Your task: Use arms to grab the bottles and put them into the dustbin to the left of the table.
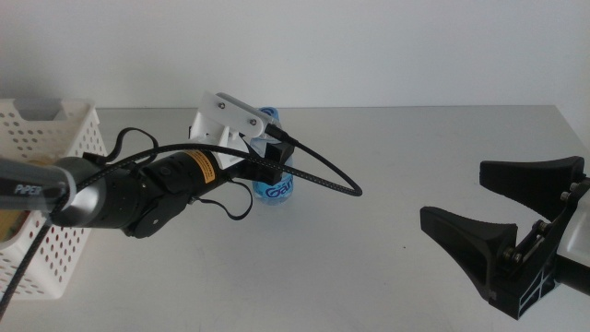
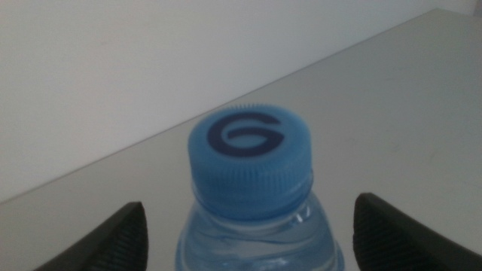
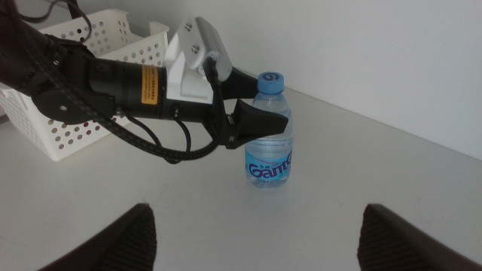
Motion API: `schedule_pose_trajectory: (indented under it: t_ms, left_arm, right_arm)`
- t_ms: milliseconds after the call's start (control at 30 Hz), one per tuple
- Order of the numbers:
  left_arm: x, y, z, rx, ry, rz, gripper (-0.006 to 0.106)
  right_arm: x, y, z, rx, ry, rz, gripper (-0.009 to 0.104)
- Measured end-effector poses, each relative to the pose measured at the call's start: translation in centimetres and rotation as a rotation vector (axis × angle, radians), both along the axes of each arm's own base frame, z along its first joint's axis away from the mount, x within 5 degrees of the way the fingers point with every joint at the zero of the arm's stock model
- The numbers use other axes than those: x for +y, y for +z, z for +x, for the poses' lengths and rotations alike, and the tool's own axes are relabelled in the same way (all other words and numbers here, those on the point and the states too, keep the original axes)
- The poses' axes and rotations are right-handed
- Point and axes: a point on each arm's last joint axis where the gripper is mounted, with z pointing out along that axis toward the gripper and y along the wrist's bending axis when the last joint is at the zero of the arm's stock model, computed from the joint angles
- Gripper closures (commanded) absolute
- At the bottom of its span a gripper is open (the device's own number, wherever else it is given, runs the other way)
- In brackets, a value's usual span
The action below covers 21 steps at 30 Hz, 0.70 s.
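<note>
Blue-capped and clear, the water bottle point(image 1: 274, 181) stands upright on the table point(image 1: 387, 148), mid-left — our left gripper point(image 1: 279, 152) straddles its upper part with jaws spread wide, neither visibly touching it. White dustbin point(image 1: 46, 138) sits at the left edge. Our right gripper point(image 1: 502, 207) waits at the right — jaws gaping, holding nothing
</note>
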Motion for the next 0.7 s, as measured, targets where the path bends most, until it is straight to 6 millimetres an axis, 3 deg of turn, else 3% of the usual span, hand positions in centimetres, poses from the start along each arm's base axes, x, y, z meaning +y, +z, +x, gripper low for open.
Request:
schedule_pose_trajectory:
  t_ms: [233, 533, 600, 700]
  left_arm:
    - [-0.8, -3.3, 1.2, 0.051, -0.023, -0.079, 0.007]
    - [-1.0, -5.2, 2.0, 0.071, 0.004, -0.116, 0.009]
    - [-1.0, -5.2, 2.2, 0.068, 0.003, -0.121, 0.014]
    - [-1.1, -5.2, 2.3, 0.064, 0.003, -0.123, 0.033]
  right_arm:
    - [0.0, 0.0, 0.0, 0.000, 0.000, 0.000, 0.020]
    - [0.0, 0.0, 0.0, 0.000, 0.000, 0.000, 0.020]
    - [0.0, 0.0, 0.0, 0.000, 0.000, 0.000, 0.020]
    - [0.0, 0.0, 0.0, 0.000, 0.000, 0.000, 0.020]
